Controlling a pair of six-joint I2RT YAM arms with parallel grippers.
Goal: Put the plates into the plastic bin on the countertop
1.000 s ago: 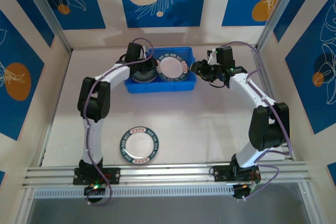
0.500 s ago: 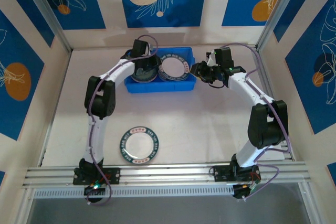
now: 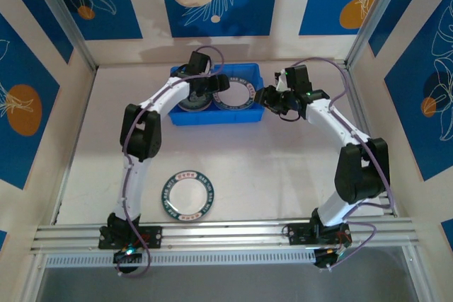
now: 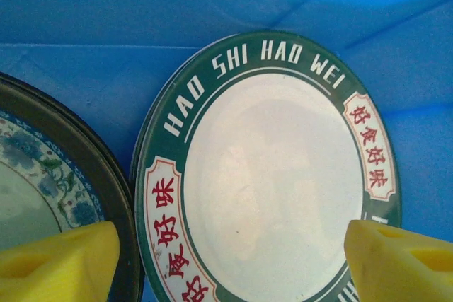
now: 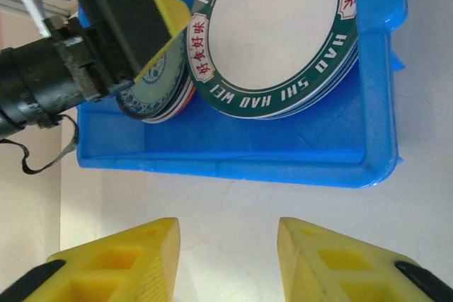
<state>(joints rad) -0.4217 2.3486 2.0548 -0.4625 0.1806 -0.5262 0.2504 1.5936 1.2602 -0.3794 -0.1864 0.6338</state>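
1. Plates (image 4: 276, 182) in the right half of the plastic bin (image 3: 216, 119) form a stack. The top one is white with a dark green rim that reads "HAO SHI HAO WEI" in white capitals. Pale panels on that rim carry red Chinese characters.
2. A second stack (image 4: 42, 175) lies in the bin's left half, just beside the first. Its top plate has a dark rim and a blue floral band with no lettering.
3. One more green-rimmed plate (image 3: 189, 194) lies alone on the countertop (image 3: 269, 167), near the left arm's base and well apart from the bin. Its rim lettering is too small to read.
4. The left gripper (image 3: 212, 84) is over the bin with its jaws spread wide and nothing between them.
5. In the left wrist view, one yellow pad (image 4: 56, 263) sits over the floral plate's edge. The other is over the right rim of the lettered plate. Whether either pad touches a plate cannot be told.
6. The right gripper (image 5: 226, 245) is outside the bin, near its right front corner and above bare countertop. Its yellow fingers (image 5: 113, 263) stand moderately apart, holding and touching nothing.
7. In the right wrist view, the lettered stack lies beyond the bin's near wall, ahead of the right gripper.
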